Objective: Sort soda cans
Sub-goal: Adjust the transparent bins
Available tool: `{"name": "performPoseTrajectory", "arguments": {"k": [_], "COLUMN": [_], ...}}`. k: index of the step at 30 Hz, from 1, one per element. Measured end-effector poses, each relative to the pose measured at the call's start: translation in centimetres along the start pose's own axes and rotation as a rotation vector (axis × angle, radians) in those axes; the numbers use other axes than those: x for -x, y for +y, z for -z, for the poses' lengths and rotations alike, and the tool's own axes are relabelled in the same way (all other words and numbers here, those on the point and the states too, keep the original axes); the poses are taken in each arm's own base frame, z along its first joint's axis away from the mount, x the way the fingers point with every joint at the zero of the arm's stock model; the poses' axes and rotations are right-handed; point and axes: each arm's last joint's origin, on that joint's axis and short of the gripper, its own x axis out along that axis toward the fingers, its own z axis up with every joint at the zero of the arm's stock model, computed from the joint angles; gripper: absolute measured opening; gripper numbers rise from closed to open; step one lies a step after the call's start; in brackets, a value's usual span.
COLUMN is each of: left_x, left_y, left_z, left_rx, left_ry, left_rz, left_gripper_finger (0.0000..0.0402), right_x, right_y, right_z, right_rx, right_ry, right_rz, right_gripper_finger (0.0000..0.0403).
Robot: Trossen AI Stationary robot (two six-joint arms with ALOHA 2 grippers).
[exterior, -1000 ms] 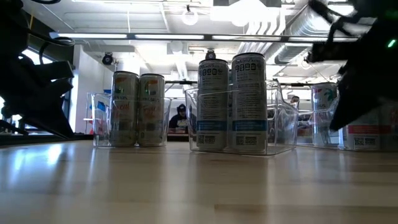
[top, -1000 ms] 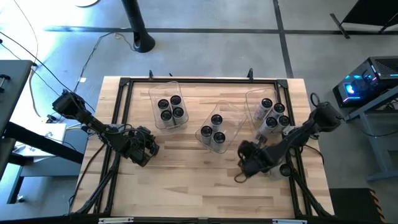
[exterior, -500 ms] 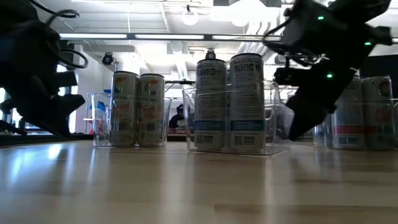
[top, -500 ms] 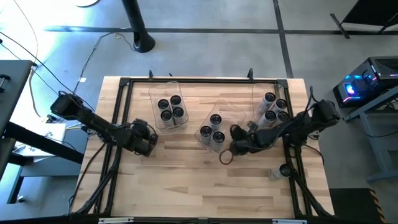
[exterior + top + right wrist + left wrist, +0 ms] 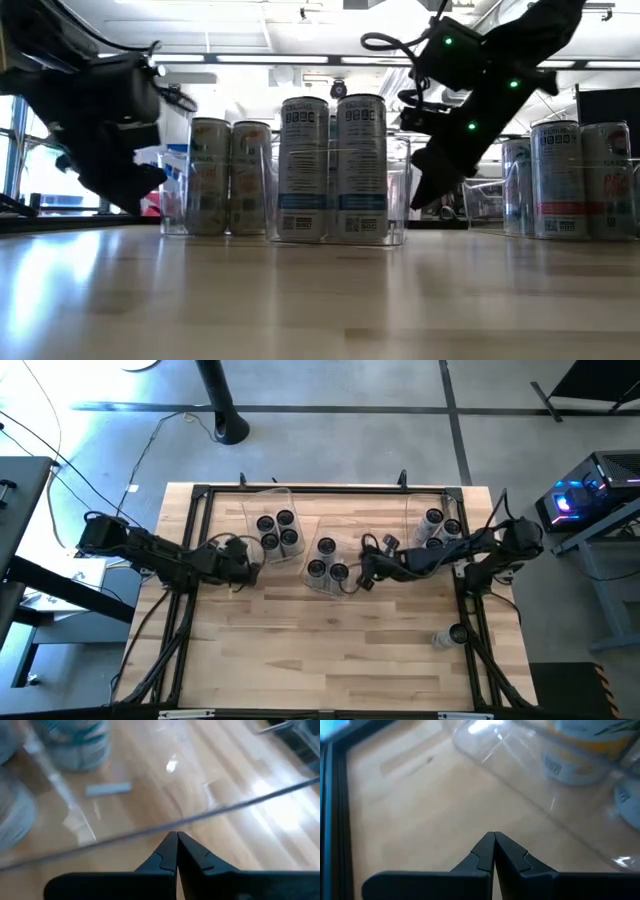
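Observation:
Three clear bins stand on the wooden table. The left bin [image 5: 277, 530] holds several soda cans. The middle bin [image 5: 328, 560] holds three, and the right bin [image 5: 435, 532] holds several more. One lone can [image 5: 458, 633] stands on the table near the right edge. My right gripper [image 5: 362, 573] is shut, with its tips at the middle bin's right side. My left gripper [image 5: 249, 567] is shut and low, just short of the left bin's near-left corner. In the left wrist view, bare wood shows between its tips [image 5: 494, 836] and the bin wall [image 5: 535, 795]. My right gripper [image 5: 176, 834] pushes the middle bin with its shut fingertips against the clear right-hand wall [image 5: 125, 836], well below the rim. The fingers come from the table's right, slanting down. The bin stands flat on the table with its cans upright.
A black frame [image 5: 200, 495] runs around the tabletop. The near half of the table [image 5: 320, 650] is bare wood apart from the lone can. The left and middle bins stand close together, and my right arm [image 5: 440, 555] stretches in front of the right bin.
My right gripper swung from the near right part of the table toward the far left, met the middle bin and slid it toward the left and far edges, closer to the left bin. My left gripper moved toward the far edge, up to the left bin's near-left corner.

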Motion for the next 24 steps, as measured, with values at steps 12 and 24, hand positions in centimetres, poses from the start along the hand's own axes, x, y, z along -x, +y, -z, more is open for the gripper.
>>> {"name": "performPoseTrajectory", "arguments": {"k": [12,24], "left_x": [-2.0,-0.5], "left_y": [0.3,1.3], "left_z": [-2.4,-1.0], "left_rx": [-0.228,-0.217], "left_ry": [-0.014,0.045], "left_rz": [0.002,-0.025], "left_gripper_finger": [0.0,0.0], "right_x": [-1.7,2.6], "right_y": [-2.9,-1.9], "right_z": [-2.0,-2.3], "right_rx": [0.061,0.046], "right_ry": [-0.076,-0.196], "right_rz": [0.029,0.198], "right_gripper_finger": [0.0,0.0]}}
